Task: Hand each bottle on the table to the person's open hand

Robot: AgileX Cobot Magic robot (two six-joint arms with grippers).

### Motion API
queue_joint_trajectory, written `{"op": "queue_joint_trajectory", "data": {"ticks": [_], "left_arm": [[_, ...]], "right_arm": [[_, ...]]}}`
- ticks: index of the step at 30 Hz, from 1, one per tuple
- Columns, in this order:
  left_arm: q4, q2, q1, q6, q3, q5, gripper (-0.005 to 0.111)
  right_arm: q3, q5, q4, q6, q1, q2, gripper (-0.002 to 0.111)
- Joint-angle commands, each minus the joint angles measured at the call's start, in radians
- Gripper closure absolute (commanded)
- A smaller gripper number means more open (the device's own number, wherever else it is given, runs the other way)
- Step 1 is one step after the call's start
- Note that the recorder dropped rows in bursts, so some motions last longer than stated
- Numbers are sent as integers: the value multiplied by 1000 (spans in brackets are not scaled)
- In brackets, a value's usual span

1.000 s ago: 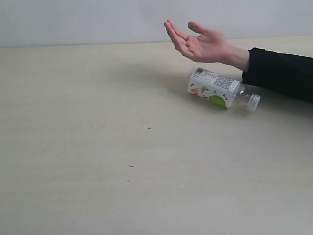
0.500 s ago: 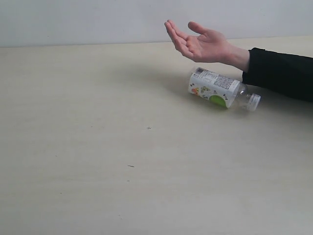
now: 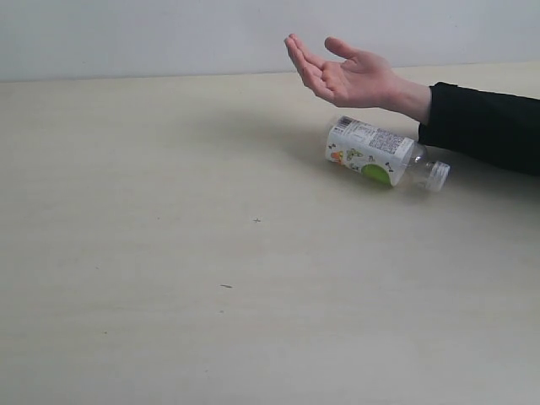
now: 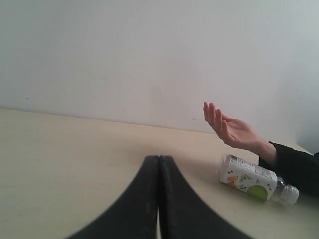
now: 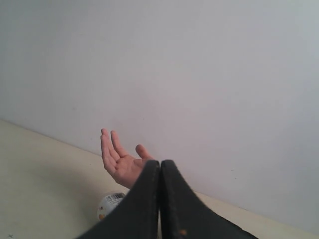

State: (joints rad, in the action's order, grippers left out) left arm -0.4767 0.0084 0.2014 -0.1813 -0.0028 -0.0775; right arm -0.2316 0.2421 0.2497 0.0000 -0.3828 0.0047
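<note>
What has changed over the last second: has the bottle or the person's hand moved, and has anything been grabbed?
Nothing has visibly changed. The bottle lies on its side on the table as before, and the person's open hand is held palm up above it in the same spot. Neither arm has entered the exterior view. The left pincer and the right pincer are shut and hold nothing.

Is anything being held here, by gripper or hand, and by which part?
Nothing is held. The left gripper and right gripper are shut and empty; the bottle lies on the table near the empty open hand.
</note>
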Motion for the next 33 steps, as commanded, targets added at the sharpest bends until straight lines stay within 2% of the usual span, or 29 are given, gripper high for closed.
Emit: {"op": "queue_joint_trajectory", "data": {"ticks": [1,6,8,11,14,18,21,25,28,30,33], "left_arm": [[1,2,-4,3,3,0,107],[1,2,-4,3,3,0,107],[1,2,-4,3,3,0,107],[1,2,-4,3,3,0,107],[1,2,-4,3,3,0,107],[1,2,-4,3,3,0,107],[1,2,-4,3,3,0,107],[1,2,-4,3,3,0,107],[1,2,-4,3,3,0,107],[1,2,-4,3,3,0,107],[1,2,-4,3,3,0,107]], "right_arm": [[4,-5,-7,0,-1,-5,108],[4,-31,-70,0,-1,-5,108],[4,-117,-79,11,-1,-5,108],[4,-303,-200,100,-1,-5,108],[4,-406,-275,169,-1,-5,108],[2,-389,-277,113,-1,20,108],[-113,-92,-225,-35,-1,255,108],[-387,267,-45,24,-1,643,108],[-606,550,-33,11,-1,906,108],[-780,757,-83,-136,-1,1142,108],[-989,896,-100,-265,-1,1424,108]]}}
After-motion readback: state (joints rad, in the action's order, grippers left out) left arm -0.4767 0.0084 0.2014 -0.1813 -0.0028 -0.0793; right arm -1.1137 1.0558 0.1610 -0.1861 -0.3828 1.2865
